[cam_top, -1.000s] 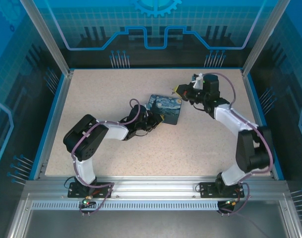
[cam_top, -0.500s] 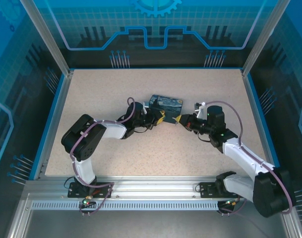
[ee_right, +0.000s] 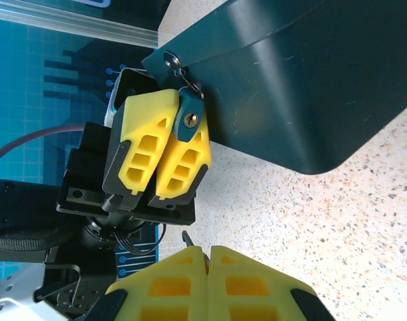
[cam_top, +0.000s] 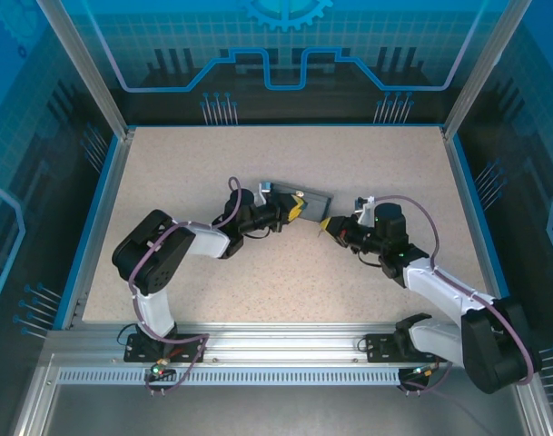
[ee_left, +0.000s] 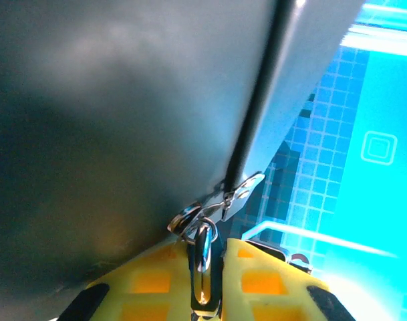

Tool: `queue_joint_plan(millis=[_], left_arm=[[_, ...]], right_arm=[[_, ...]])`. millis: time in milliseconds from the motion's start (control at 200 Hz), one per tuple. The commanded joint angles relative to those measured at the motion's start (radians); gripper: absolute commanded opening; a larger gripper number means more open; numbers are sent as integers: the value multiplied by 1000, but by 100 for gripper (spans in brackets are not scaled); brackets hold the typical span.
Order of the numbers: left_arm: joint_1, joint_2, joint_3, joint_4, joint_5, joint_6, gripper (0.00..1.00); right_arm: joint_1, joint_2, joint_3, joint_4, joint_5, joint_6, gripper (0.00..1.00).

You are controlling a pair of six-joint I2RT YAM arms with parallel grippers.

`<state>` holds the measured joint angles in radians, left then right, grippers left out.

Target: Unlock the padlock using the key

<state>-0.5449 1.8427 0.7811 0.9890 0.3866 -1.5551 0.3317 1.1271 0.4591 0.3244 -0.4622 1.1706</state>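
Note:
The small teal padlock [ee_right: 190, 122] hangs from the hasp [ee_right: 179, 69] of the dark tin [ee_right: 310, 80], keyhole end toward the right wrist camera. My left gripper [ee_right: 164, 100] is shut on the padlock's body, its yellow fingers [ee_right: 144, 147] on either side. In the left wrist view the metal shackle [ee_left: 203, 264] sits between the left gripper's [ee_left: 205, 249] fingers, under the tin's latch [ee_left: 242, 194]. My right gripper [ee_right: 208, 251] is shut on the key [ee_right: 188, 239], whose thin dark tip pokes out, a short gap below the padlock. From above, the left gripper [cam_top: 295, 211] and right gripper [cam_top: 327, 224] face each other closely.
The tin [cam_top: 299, 194] stands tipped up on edge near the middle of the speckled table [cam_top: 212, 272]. Blue walls and metal posts ring the table. Both arms reach in from the near edge, and open tabletop lies to the left, right and front.
The right arm swung from behind the tin to the near side, bringing the key close to the padlock. The left gripper tipped the tin up on edge, so its painted face no longer shows.

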Motion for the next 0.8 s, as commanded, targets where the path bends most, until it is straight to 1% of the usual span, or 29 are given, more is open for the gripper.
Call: queue_joint_plan(millis=[0, 200, 400, 535, 795], left_arm=[[8, 16, -8, 192, 11, -51, 0], [8, 49, -14, 272, 20, -80, 0], [10, 51, -30, 275, 20, -74, 0], [10, 68, -32, 314, 20, -89, 0], [10, 75, -33, 327, 21, -91, 0]], right_arm=[[13, 14, 40, 39, 26, 31, 0], [17, 78, 66, 82, 20, 81, 0], [22, 112, 76, 117, 27, 97, 0], [23, 131, 81, 128, 35, 103, 0], [24, 192, 90, 190, 42, 154, 0]])
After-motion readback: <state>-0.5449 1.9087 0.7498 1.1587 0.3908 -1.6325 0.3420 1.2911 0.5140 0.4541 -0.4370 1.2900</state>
